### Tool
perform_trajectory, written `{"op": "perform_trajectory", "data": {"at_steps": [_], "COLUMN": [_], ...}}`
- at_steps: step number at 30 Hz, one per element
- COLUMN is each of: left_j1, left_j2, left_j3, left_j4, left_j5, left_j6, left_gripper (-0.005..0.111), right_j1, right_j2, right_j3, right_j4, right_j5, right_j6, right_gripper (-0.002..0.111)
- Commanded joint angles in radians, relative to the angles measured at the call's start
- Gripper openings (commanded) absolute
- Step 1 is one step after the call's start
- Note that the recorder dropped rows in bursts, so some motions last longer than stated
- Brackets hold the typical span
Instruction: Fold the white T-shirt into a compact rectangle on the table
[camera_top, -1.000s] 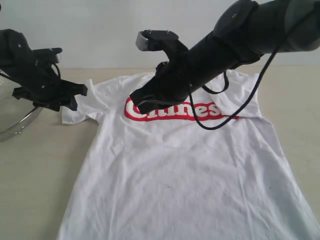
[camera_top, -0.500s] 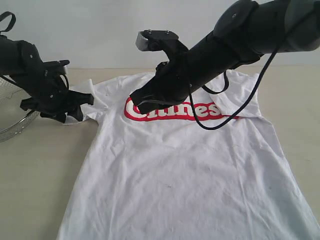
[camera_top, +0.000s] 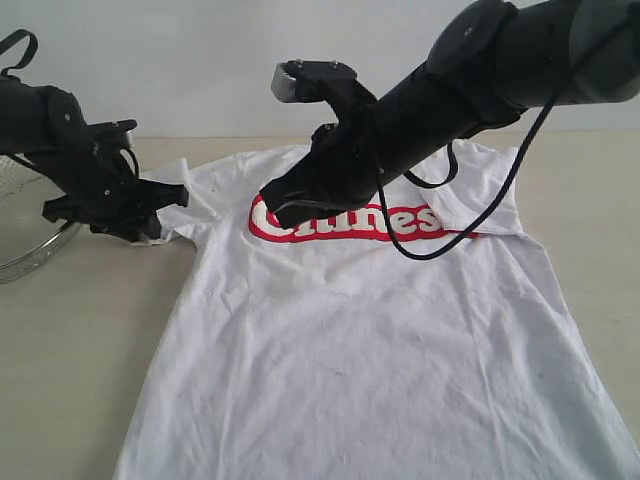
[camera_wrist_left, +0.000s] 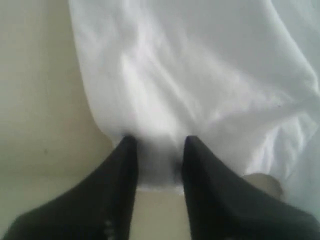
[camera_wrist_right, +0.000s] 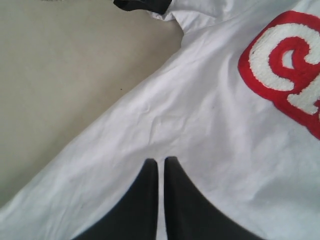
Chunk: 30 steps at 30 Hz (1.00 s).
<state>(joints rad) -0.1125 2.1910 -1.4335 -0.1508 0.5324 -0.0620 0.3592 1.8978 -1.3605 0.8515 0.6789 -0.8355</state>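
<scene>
The white T-shirt (camera_top: 370, 340) lies spread face up on the table (camera_top: 70, 340), its red lettered band (camera_top: 420, 222) across the chest. My left gripper (camera_top: 165, 210) sits at the edge of the shirt's left sleeve. In the left wrist view its fingers (camera_wrist_left: 159, 142) stand apart with the sleeve hem (camera_wrist_left: 155, 170) between the tips. My right gripper (camera_top: 278, 212) reaches across to the chest by the left end of the red band. It is shut with nothing between its fingers (camera_wrist_right: 161, 161), well above the white cloth (camera_wrist_right: 215, 125).
A wire mesh bowl (camera_top: 25, 250) sits at the far left edge, right behind the left arm. Bare tabletop (camera_wrist_right: 60, 75) lies left of the shirt. The right arm's black cable (camera_top: 440, 245) hangs over the chest.
The left gripper has moved right and down onto the sleeve edge, and its jaws have narrowed around the hem. The right arm and the shirt body have stayed still.
</scene>
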Motion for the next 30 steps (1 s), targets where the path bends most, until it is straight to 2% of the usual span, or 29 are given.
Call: {"op": "perform_trajectory", "data": {"at_steps": [1, 4, 10, 30], "left_j1": [-0.005, -0.005, -0.048, -0.048], "left_j2": [0.042, 0.040, 0.038, -0.051], "left_j3": [0.014, 0.014, 0.014, 0.014], "left_j4": [-0.024, -0.066, -0.078, -0.069], "left_j5": [0.003, -0.021, -0.088, -0.124], "left_j6": [-0.013, -0.013, -0.009, 0.003], "left_gripper": [0.009, 0.009, 0.004, 0.004], "right_j1": [0.001, 0.001, 0.001, 0.001], "right_j2": [0.000, 0.000, 0.000, 0.000], "right_j3": [0.003, 0.003, 0.003, 0.003], "right_j4": [0.006, 0.006, 0.006, 0.006], "right_j5": [-0.008, -0.008, -0.010, -0.010], "right_j6": [-0.011, -0.011, -0.008, -0.004], "right_gripper": [0.000, 0.000, 0.000, 0.000]}}
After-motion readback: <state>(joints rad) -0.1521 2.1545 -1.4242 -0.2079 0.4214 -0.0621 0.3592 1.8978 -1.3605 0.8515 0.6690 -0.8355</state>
